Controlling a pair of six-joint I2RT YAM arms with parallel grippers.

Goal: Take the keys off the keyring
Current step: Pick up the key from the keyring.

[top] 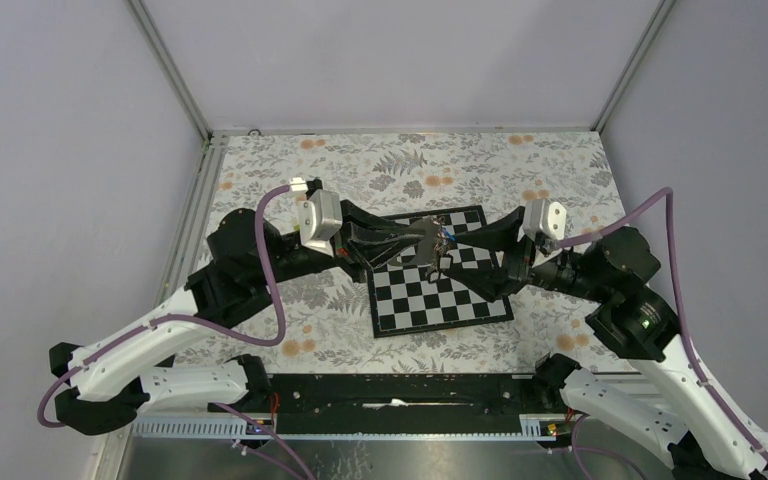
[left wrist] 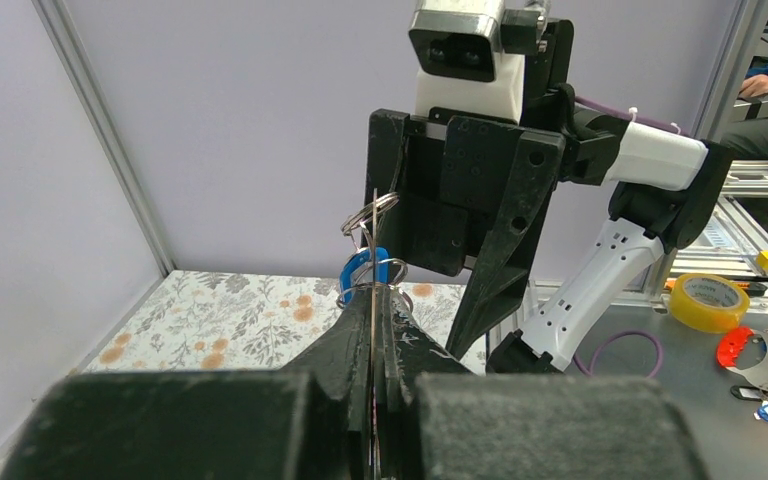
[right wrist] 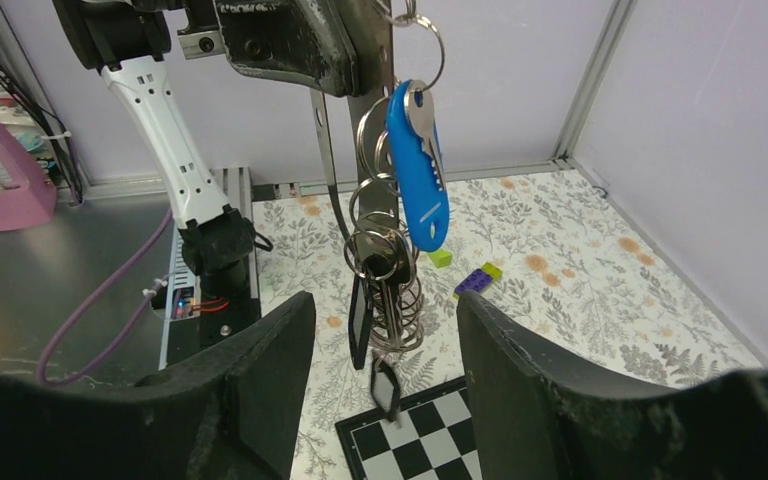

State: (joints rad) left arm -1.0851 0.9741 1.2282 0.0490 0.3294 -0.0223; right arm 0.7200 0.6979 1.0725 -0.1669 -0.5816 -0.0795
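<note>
My left gripper (top: 422, 240) is shut on the keyring (top: 438, 240) and holds it in the air above the chessboard's far edge. In the left wrist view its fingertips (left wrist: 375, 300) pinch thin metal edge-on, with the blue clip (left wrist: 360, 275) and a metal ring (left wrist: 370, 213) just beyond. In the right wrist view the bunch hangs from the left gripper (right wrist: 360, 70): blue clip (right wrist: 418, 165), several rings, then the keys (right wrist: 380, 290), two with dark heads. My right gripper (right wrist: 385, 300) is open, its fingers on either side of the hanging keys, not touching them. The fabric strap is not clear.
The chessboard (top: 440, 300) lies on the flowered table under both grippers, and its corner shows in the right wrist view (right wrist: 430, 430). A lime-green piece (right wrist: 441, 258) and a purple-and-yellow stick (right wrist: 477, 279) lie on the table behind the bunch. Walls close the left, back and right.
</note>
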